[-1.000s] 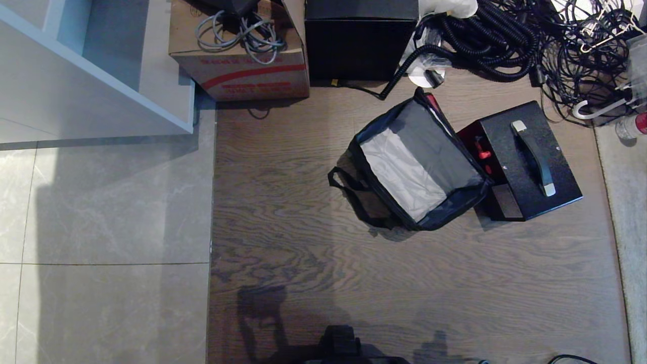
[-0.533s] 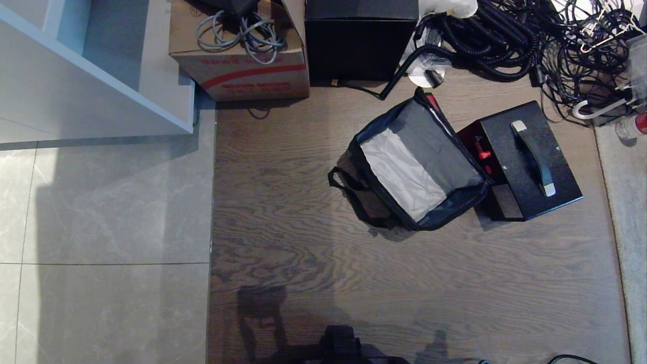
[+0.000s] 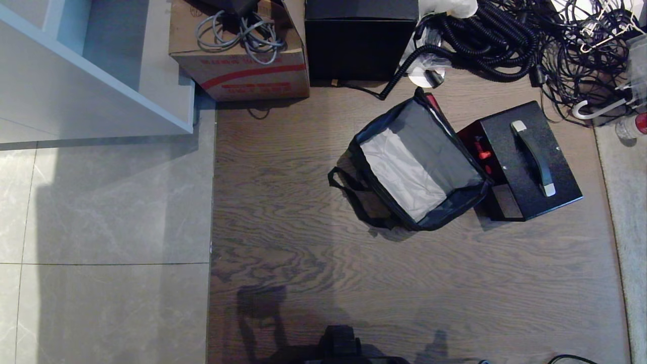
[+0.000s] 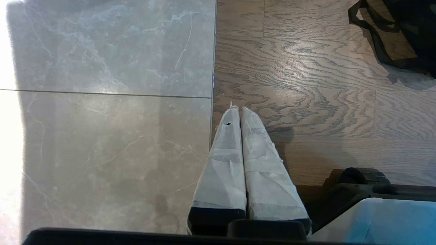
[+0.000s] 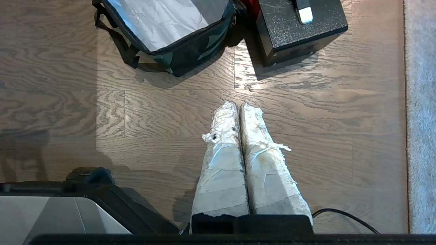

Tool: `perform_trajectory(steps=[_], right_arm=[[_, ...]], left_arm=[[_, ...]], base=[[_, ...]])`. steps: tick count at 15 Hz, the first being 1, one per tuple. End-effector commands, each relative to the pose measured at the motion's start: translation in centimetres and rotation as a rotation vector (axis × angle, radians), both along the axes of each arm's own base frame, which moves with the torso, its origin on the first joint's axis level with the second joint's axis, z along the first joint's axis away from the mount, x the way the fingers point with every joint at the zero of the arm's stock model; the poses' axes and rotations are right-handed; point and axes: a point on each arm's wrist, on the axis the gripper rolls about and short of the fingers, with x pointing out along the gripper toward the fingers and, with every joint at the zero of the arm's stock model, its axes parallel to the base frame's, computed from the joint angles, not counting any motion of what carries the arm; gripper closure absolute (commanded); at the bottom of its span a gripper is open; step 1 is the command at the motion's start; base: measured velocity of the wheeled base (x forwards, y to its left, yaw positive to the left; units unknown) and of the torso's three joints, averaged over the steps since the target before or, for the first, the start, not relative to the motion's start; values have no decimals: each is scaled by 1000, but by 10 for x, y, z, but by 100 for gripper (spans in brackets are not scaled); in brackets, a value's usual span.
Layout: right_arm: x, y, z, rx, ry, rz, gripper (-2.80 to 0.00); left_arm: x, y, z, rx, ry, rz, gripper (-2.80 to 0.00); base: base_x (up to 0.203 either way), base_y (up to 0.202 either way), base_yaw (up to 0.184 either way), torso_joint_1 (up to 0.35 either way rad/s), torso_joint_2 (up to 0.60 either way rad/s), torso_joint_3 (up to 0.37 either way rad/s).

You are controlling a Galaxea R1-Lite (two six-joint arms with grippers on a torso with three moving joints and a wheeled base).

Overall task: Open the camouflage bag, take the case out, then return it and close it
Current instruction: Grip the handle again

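the camouflage bag lies open on the wood floor, the case touching its right side. both the left gripper and right gripper are pressed shut, empty, parked near. i'd reach for the case's handle squarely, mid-span.

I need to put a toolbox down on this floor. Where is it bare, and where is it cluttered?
Bare: wood floor nearer the robot than the camouflage bag and case; grey tiles. Crowded: beyond them, cardboard box, black box, cables.
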Motion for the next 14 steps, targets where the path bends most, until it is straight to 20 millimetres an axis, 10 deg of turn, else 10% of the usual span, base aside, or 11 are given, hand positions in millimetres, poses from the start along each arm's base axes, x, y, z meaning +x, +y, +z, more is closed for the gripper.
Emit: perform_trajectory(steps=[1, 14], right_arm=[[3, 0, -9, -1, 38, 1, 0], [3, 0, -9, -1, 38, 1, 0]], left_arm=[[0, 0, 0, -1, 0, 0, 0], [0, 0, 0, -1, 0, 0, 0]], base=[[0, 0, 0, 0, 0, 0], [0, 0, 0, 0, 0, 0]])
